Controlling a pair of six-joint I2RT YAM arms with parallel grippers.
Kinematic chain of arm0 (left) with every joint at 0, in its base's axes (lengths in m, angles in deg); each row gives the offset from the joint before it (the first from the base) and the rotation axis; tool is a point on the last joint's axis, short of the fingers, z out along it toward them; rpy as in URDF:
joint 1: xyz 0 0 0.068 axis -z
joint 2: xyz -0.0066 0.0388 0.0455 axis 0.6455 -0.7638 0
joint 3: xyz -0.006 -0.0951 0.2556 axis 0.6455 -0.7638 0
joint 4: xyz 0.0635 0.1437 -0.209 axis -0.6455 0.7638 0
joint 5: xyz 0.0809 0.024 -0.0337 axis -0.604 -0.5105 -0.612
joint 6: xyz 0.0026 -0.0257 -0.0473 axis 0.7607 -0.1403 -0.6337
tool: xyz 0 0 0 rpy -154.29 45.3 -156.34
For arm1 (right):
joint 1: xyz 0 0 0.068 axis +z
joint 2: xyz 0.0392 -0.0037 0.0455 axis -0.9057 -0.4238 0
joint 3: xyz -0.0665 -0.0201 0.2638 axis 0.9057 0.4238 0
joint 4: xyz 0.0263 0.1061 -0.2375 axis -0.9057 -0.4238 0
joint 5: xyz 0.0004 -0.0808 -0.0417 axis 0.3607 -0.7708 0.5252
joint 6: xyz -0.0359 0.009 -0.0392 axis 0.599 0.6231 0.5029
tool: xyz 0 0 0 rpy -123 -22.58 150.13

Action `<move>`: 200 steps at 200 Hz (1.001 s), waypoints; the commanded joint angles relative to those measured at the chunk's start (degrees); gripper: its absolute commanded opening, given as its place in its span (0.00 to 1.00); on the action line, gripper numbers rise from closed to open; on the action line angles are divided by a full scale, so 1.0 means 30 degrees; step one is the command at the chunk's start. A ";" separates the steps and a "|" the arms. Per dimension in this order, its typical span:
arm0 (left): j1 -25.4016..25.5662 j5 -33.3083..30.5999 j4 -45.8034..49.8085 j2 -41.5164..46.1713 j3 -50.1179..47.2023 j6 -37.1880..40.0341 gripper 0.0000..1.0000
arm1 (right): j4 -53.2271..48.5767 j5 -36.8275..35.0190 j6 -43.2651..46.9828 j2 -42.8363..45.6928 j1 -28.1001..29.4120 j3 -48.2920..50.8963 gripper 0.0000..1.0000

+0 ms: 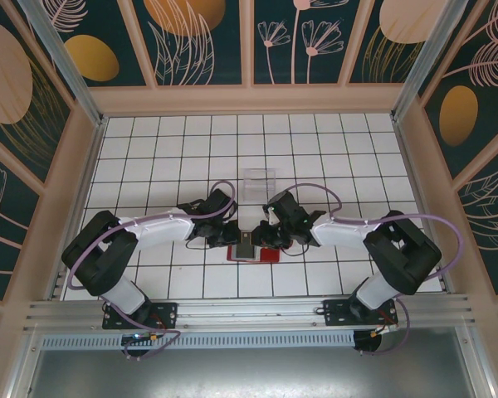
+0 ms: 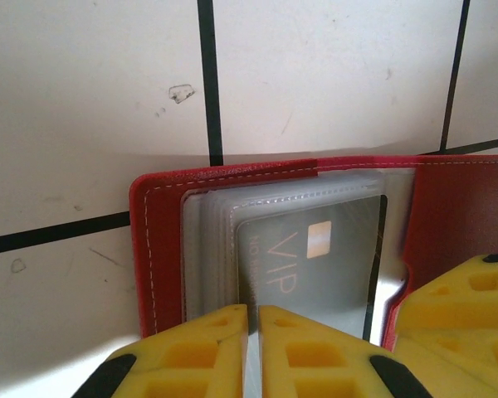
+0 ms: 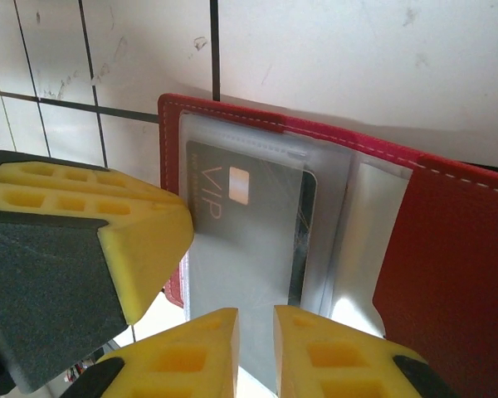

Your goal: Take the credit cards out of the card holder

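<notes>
— Between the two pincers, low on the white tiled table [image 1: 149,149], I see something red. Is it the card holder?

— Yes, the red card holder [image 1: 266,255] lies open and flat there, just in front of both sets of fingertips, with its clear pockets facing up.

— And the credit card?

— A grey credit card [image 3: 241,224] with "VIP" printed on it sits in the top clear pocket [image 2: 207,240]. From the right wrist camera its long side runs down toward the right pincer [image 3: 256,323], and its lower end goes between those two yellow fingers. This pincer is still part open, with a small gap for the card and its pocket.

— Is there a second card?

— A darker card edge [image 3: 309,240] shows just beside the VIP one, on the side away from the left pincer. More I cannot read.

— What does the left pincer do?

— The left pincer [image 2: 251,323] is less open; its fingers nearly touch. The edge of the same pocket enters the thin slit between them. Whether it nips the card itself or only the plastic, I cannot tell.

— Are the pincers near each other?

— Very near. One yellow finger [image 3: 141,240] of the left pincer lies against the holder's red border, just beside the right fingertips.

— Anything else?

— A clear plastic tray [image 1: 259,180] stands beyond both pincers, apart from the holder.
</notes>
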 commanded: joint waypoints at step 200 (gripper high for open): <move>-0.0103 0.0211 -0.0549 0.0061 -0.0933 -0.0310 0.13 | -0.0921 -0.1031 -0.0702 -0.0250 0.0910 -0.1342 0.16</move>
